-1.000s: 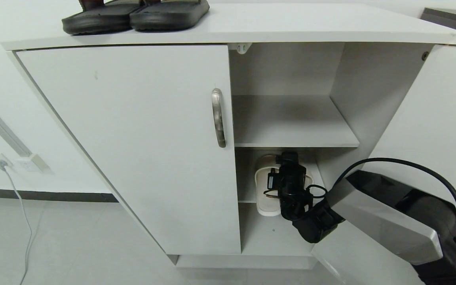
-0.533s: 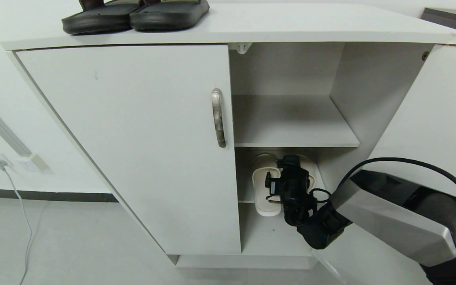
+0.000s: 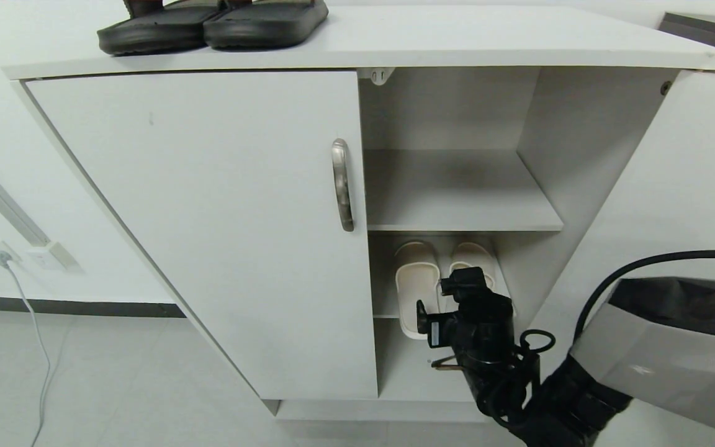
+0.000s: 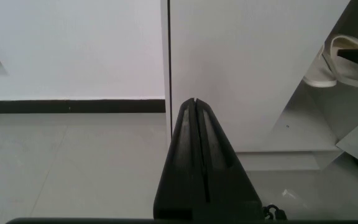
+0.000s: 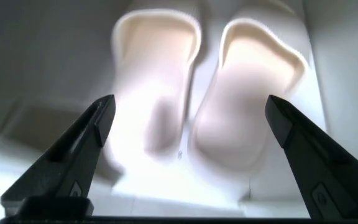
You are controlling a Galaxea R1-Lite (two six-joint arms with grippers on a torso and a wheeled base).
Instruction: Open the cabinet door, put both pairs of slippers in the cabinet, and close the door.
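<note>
The white cabinet has its left door (image 3: 208, 217) shut and its right door (image 3: 674, 205) swung open. A pair of white slippers (image 3: 418, 282) lies side by side on the lower shelf inside, toes inward. My right gripper (image 3: 450, 295) hangs just in front of that shelf, clear of the slippers. In the right wrist view it (image 5: 189, 102) is open with nothing between its fingers, and the white slippers (image 5: 160, 81) lie ahead. A pair of black slippers (image 3: 208, 25) rests on the cabinet top at the left. My left gripper (image 4: 194, 102) is shut, low near the floor before the cabinet.
The left door has a metal handle (image 3: 342, 184) at its inner edge. An upper shelf (image 3: 457, 192) and the cabinet floor (image 3: 419, 372) are bare. A wall socket with a cable (image 3: 4, 254) is at the far left above grey floor. The open door stands close beside my right arm.
My right gripper has drawn back out of the cabinet, toward me. Both white slippers are left uncovered on the lower shelf.
</note>
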